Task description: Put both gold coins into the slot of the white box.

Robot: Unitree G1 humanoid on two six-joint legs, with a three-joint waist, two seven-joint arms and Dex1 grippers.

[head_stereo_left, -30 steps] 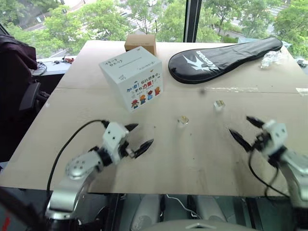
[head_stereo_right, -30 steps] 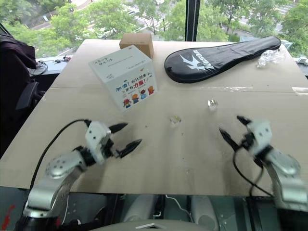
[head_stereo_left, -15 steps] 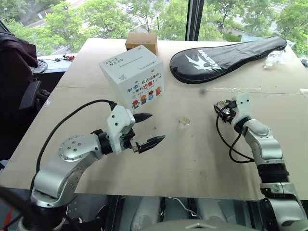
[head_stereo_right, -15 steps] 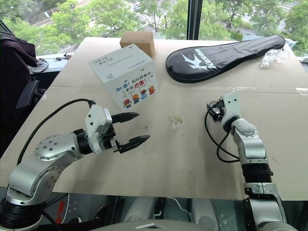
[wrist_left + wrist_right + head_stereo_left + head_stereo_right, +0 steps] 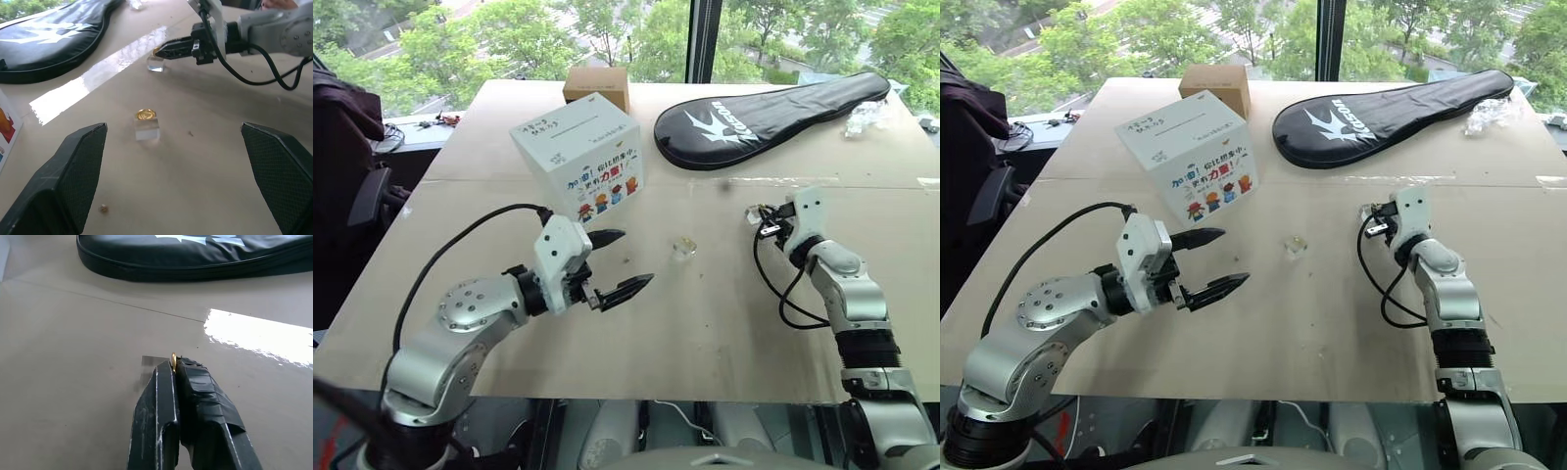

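Right gripper pinched on one gold coin at fingertips, second coin loose between spread left gripper fingers' line; white box slot unfed, nothing deposited.

two small shiny gold coins and a white box on a tabletop. one coin lies flat on a small clear block near the middle of the table. the other coin stands on edge — pinched between closed black fingertips, to the right. the white box, with cartoon figures on its front, sits upright further back on the left — a thin dark slot crosses its top.
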